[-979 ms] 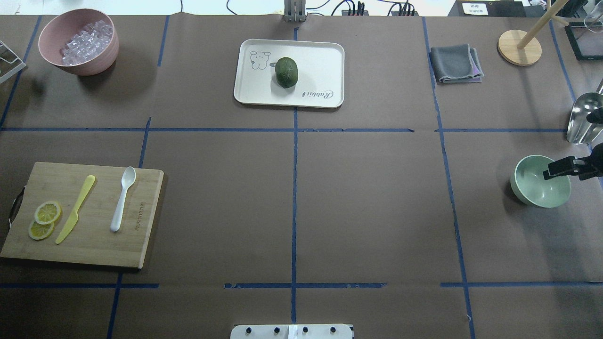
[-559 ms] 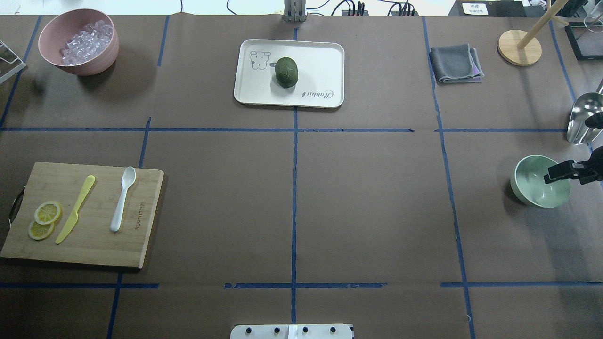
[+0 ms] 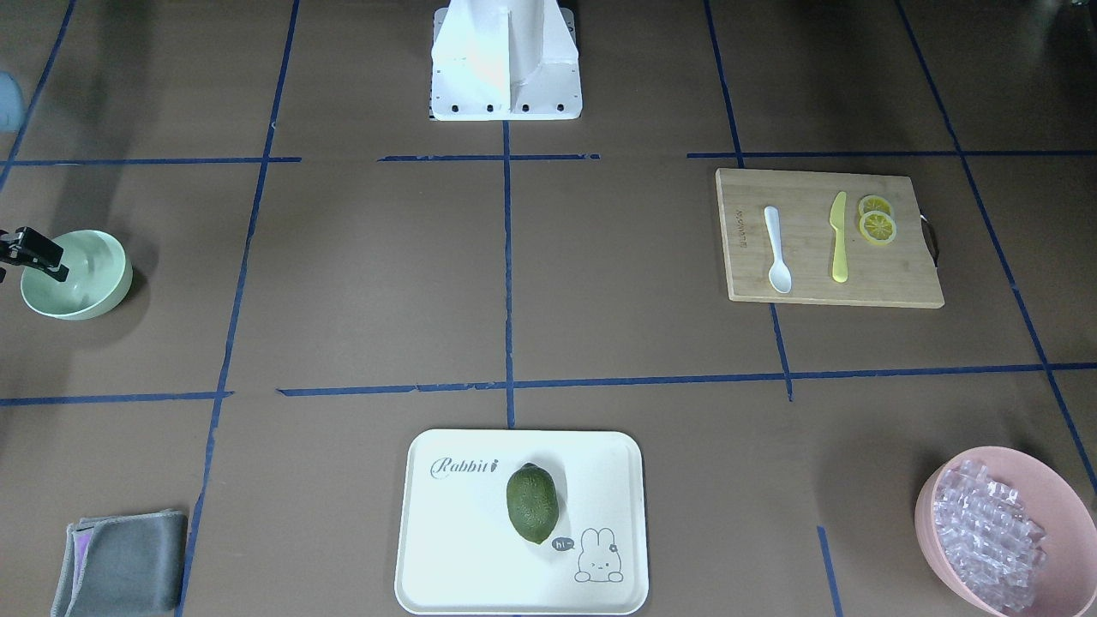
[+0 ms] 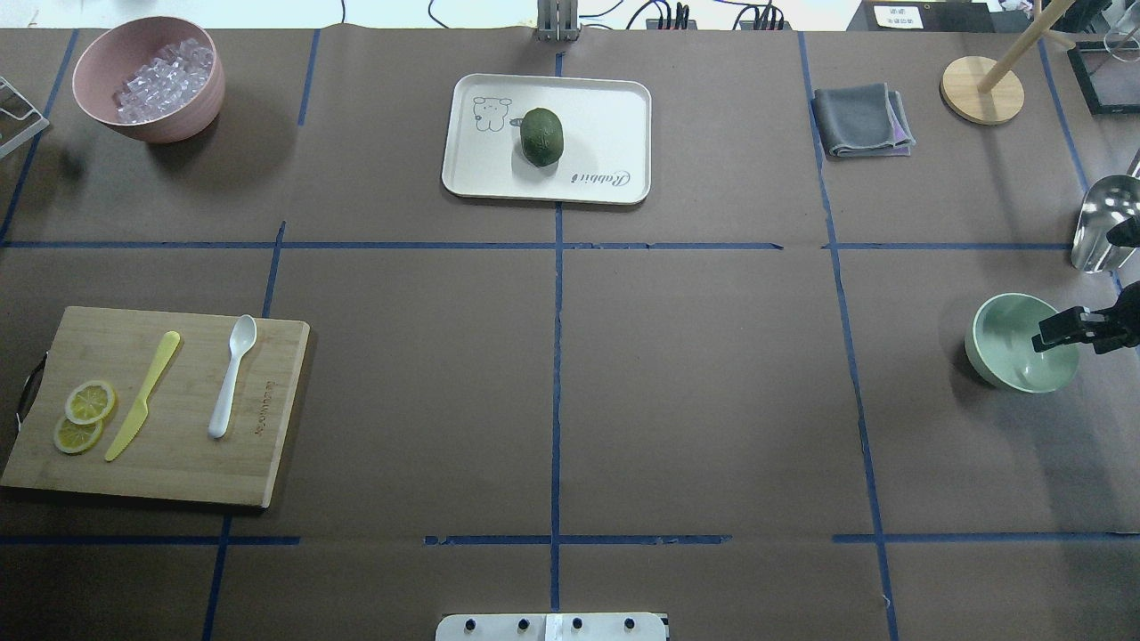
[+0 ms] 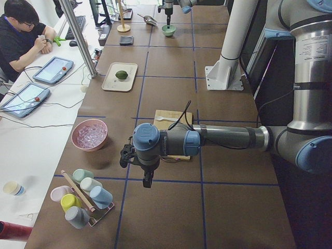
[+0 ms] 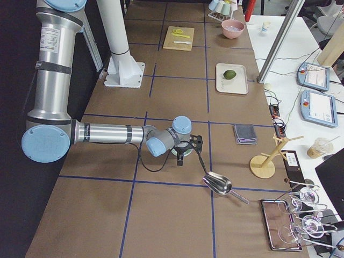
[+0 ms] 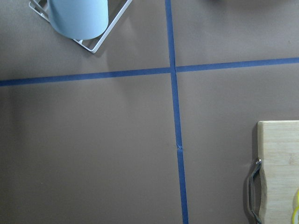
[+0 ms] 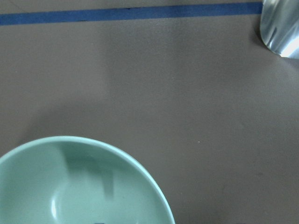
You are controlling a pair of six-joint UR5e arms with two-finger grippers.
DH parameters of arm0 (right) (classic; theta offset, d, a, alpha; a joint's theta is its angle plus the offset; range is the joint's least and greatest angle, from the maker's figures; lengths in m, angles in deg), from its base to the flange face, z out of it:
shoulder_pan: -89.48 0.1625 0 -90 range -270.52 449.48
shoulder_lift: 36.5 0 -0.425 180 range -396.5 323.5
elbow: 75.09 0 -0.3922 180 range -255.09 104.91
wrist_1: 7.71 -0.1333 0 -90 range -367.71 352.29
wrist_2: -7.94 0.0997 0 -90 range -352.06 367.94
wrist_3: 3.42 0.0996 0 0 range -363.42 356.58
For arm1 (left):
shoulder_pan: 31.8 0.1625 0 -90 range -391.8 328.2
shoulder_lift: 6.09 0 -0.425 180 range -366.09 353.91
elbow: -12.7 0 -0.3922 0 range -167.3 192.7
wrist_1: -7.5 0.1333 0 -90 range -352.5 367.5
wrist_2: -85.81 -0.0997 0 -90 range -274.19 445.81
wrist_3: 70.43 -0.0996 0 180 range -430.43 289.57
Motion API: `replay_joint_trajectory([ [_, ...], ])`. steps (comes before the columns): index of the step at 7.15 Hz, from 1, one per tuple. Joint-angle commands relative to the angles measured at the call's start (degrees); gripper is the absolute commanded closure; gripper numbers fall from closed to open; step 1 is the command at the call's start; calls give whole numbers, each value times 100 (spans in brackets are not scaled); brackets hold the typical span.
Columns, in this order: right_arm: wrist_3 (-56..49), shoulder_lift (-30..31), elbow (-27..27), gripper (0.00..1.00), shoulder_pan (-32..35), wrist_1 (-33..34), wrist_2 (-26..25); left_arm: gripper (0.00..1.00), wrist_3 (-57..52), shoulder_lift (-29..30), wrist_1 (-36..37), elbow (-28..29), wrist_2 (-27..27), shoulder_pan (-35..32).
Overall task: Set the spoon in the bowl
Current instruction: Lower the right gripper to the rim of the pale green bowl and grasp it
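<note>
The white spoon (image 4: 230,378) lies on a wooden cutting board (image 4: 178,463) at the table's left, scoop pointing away from me; it also shows in the front view (image 3: 776,251). The mint-green bowl (image 4: 1006,343) stands empty at the far right, filling the lower left of the right wrist view (image 8: 84,186). My right gripper (image 4: 1060,331) hovers over the bowl's right rim; I cannot tell whether it is open or shut. My left gripper (image 5: 147,180) shows only in the exterior left view, above the table beyond the board's handle end, far from the spoon.
A yellow knife (image 4: 142,396) and lemon slices (image 4: 89,402) share the board. A pink bowl of clear cubes (image 4: 178,116) stands far left, a tray (image 4: 606,116) with a green fruit far centre, a grey cloth (image 4: 862,120) and a metal scoop (image 4: 1104,223) right. A cup rack (image 5: 83,199) is near my left gripper.
My right gripper has drifted slightly right and toward me over the bowl. The bowl and the spoon have not moved.
</note>
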Motion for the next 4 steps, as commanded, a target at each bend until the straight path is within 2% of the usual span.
replay_joint_trajectory([
  [1,-3,-12,12,90,-50,-2,36,0,7,0,-45,-9,0,0],
  [2,-2,-21,21,100,-59,-2,71,0,7,0,-45,-18,0,0],
  [4,15,-12,161,100,-33,-2,438,0,15,0,-45,-18,9,0],
])
